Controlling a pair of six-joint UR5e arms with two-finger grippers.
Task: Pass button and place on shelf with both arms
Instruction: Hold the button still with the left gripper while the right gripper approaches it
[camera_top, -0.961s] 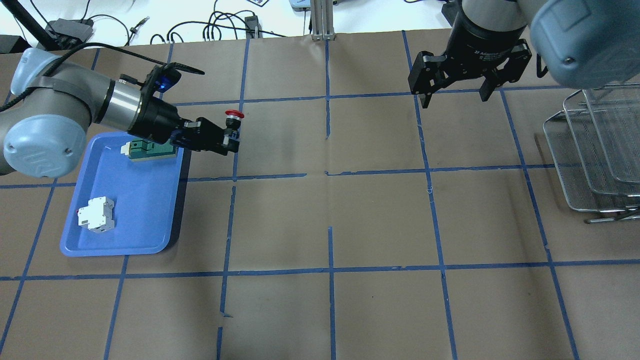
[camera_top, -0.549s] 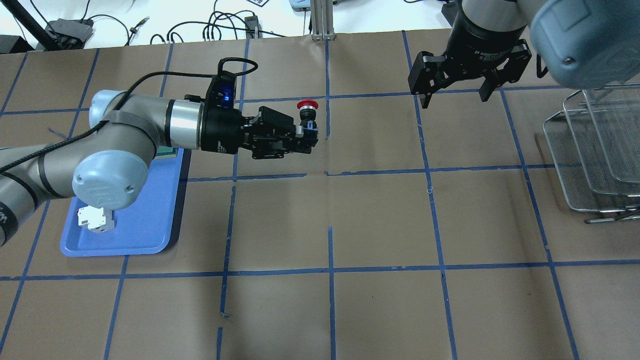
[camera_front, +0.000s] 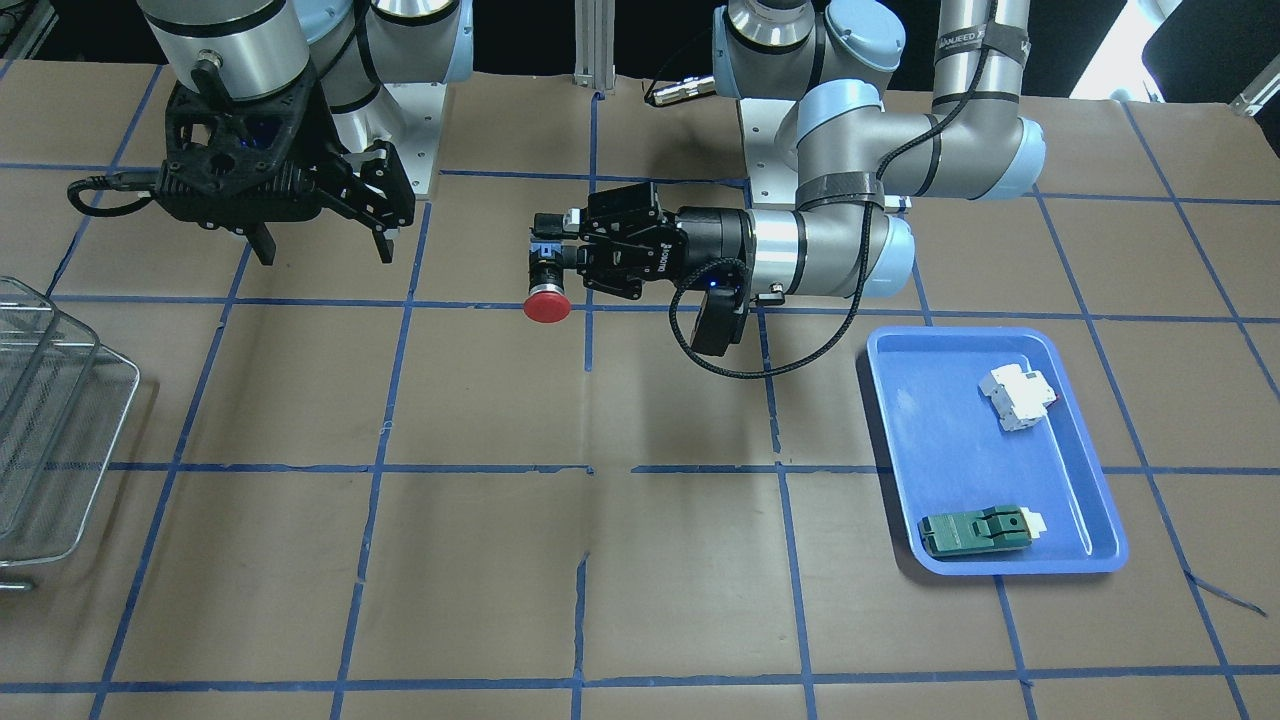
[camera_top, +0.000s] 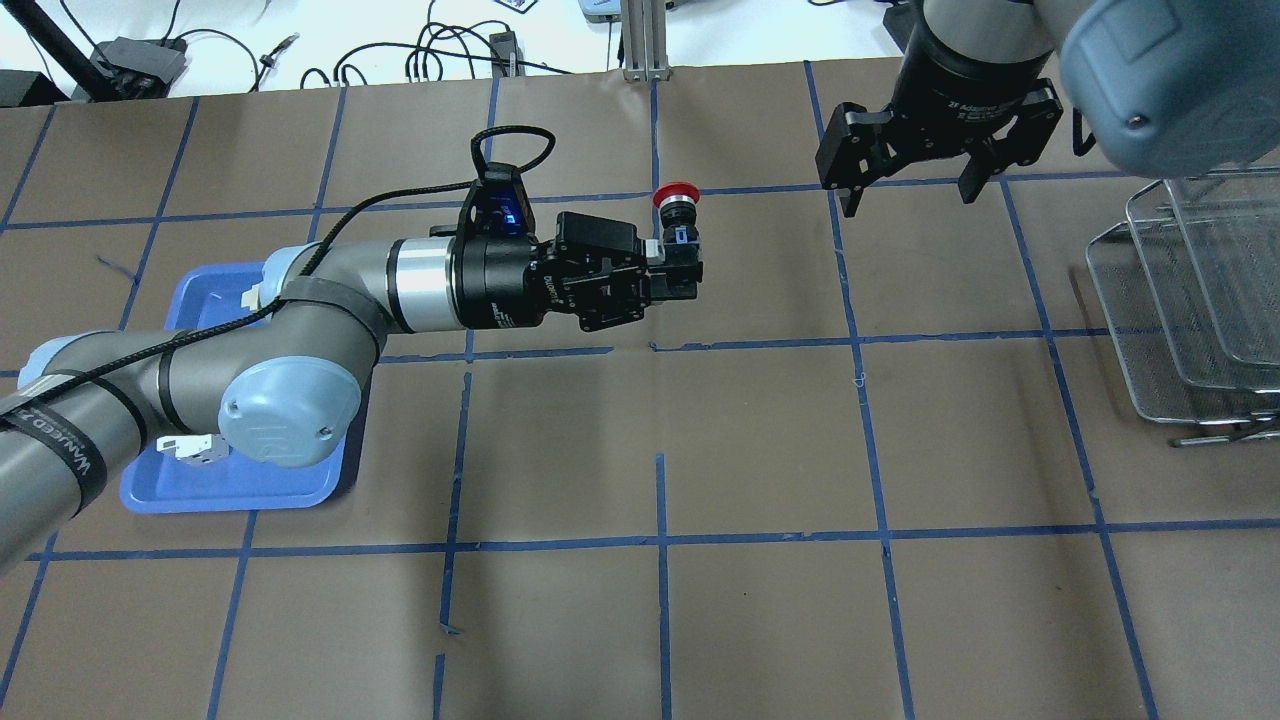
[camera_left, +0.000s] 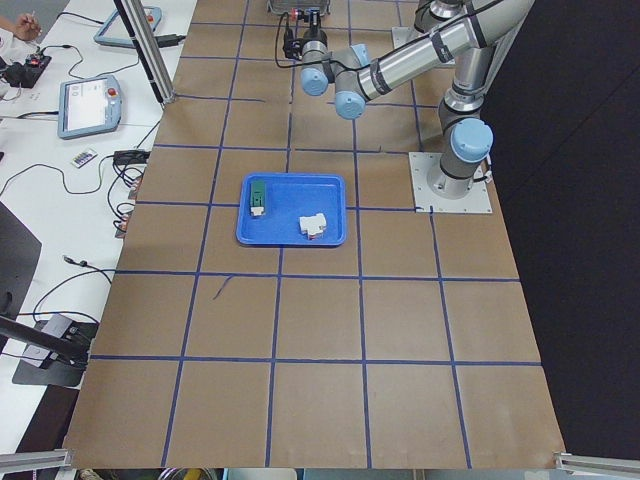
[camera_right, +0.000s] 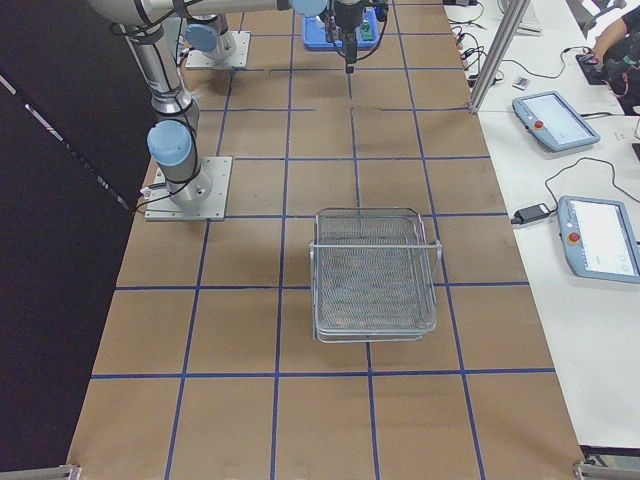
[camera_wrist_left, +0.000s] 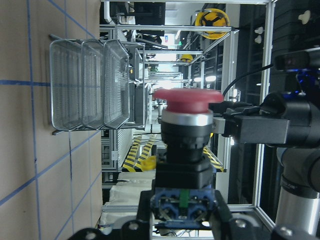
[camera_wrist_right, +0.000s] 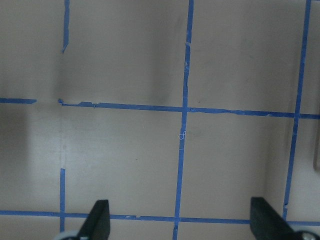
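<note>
1. Fingers of the left gripper (camera_top: 684, 268) are clamped on the blue-and-black base of the button (camera_top: 678, 215). The right gripper (camera_top: 908, 195) has its fingers (camera_wrist_right: 98, 220) spread apart with only table surface showing between them.
2. The button is held off the table (camera_top: 760, 450), near the middle of its width and in its far half as seen from behind the robot. Its red head points away from the robot's base, toward the operators' side. In the left wrist view its axis runs parallel to the table surface.
3. The left arm reaches out nearly level from the robot's left side, with its wrist lying sideways.
4. The right gripper hangs above the table with its fingers pointing down. In the overhead view it sits between the button and the shelf (camera_top: 1180, 330), apart from both.
5. The shelf stands on the table at the robot's right end. In the left wrist view it shows behind the button as a row of wire-mesh trays (camera_wrist_left: 85, 85).
6. A blue tray (camera_front: 940, 430) lies on the table on the robot's left side. It holds a white breaker block (camera_front: 1018, 396) and a green rectangular part (camera_front: 975, 531), well apart from each other.
</note>
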